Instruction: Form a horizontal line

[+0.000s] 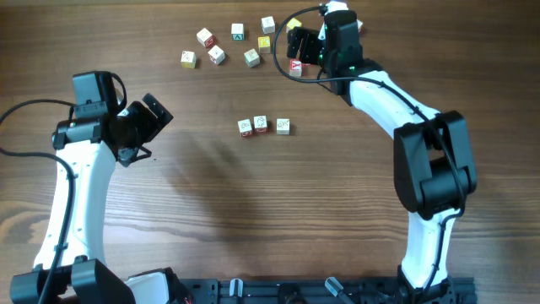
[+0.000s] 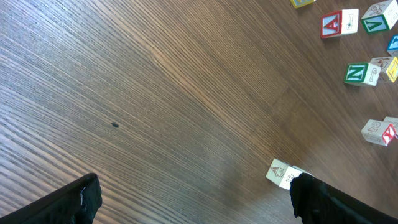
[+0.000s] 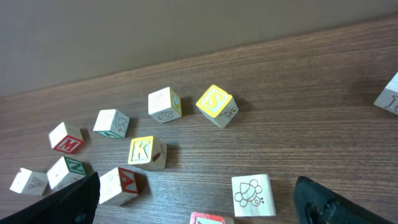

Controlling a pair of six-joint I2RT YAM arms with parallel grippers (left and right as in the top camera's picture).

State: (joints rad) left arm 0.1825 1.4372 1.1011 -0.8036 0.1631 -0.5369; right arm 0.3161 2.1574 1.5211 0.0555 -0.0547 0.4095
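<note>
Three small whitish cubes (image 1: 261,126) lie in a short row at the table's middle, the right one set slightly apart. Several loose cubes (image 1: 217,55) are scattered at the far side. My left gripper (image 1: 148,118) hovers open left of the row, holding nothing. In the left wrist view the left gripper (image 2: 196,202) is wide open, and the row's end cube (image 2: 280,173) lies beside the right fingertip (image 2: 314,196). My right gripper (image 1: 297,46) is open over the scattered cubes. In the right wrist view the right gripper (image 3: 200,206) spans a bee-printed cube (image 3: 252,195) and a red-topped cube (image 3: 210,218).
Near the right gripper lie a K cube (image 3: 147,152), a yellow S cube (image 3: 216,106) and a red A cube (image 3: 119,185). The left wrist view shows A (image 2: 339,23) and N (image 2: 359,73) cubes far right. Black cables (image 1: 287,38) loop by the right wrist.
</note>
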